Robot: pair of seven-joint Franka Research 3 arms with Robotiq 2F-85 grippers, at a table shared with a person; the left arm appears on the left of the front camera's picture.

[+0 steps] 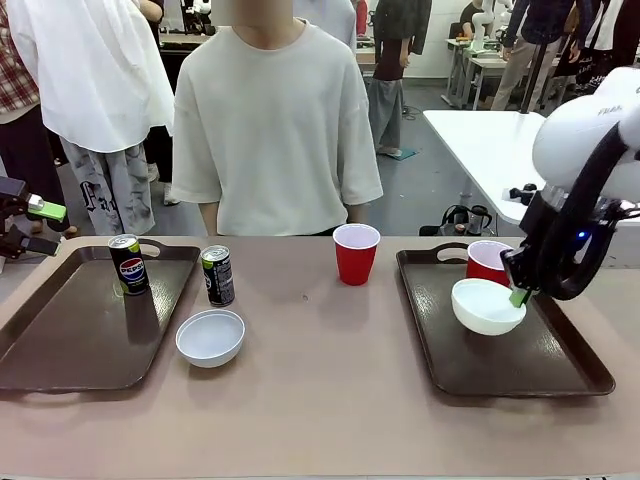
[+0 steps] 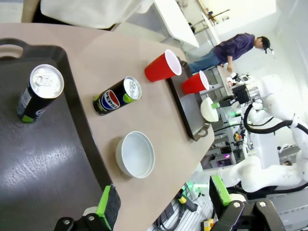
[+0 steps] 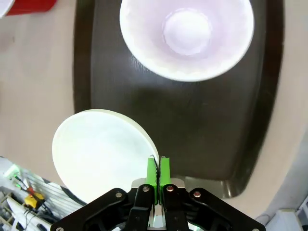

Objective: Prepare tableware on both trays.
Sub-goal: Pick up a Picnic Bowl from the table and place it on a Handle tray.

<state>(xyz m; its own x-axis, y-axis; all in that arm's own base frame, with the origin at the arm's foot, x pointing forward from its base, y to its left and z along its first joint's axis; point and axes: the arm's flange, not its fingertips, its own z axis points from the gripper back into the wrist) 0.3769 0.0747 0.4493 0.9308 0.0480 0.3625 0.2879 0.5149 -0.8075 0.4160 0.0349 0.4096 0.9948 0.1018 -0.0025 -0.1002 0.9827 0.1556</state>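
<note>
Currently the right end effector (image 1: 519,295) is clenched on the rim of 1 white bowl (image 1: 485,306). In the right wrist view its green pads (image 3: 152,171) are pinched together over the bowl's edge. That bowl sits slightly tilted over the left half of the right tray (image 1: 560,370); whether its base touches the tray floor I cannot tell. Just behind it, at the same tray's far edge, a red cup (image 1: 485,262) stands upright. The right wrist view looks down into its white inside.

The left end effector (image 1: 45,228) hovers released at the left side of the scene, near the far-left corner of the left tray (image 1: 70,340). Its fingers (image 2: 107,208) are spread wide and grasp nothing. The left tray carries 1 soda can (image 1: 128,264), upright near its far-right corner. A 2nd can (image 1: 217,275) stands upright on the bare table (image 1: 320,420), just beside that tray's right rim. The 2nd white bowl (image 1: 210,337) rests right way up on the table in front of this can, near the tray's right side. A 2nd red cup (image 1: 356,253) stands upright on the table between the 2 trays, toward the far side. Beyond it, a person in a pale T-shirt (image 1: 275,120) stands at the table's far edge.
</note>
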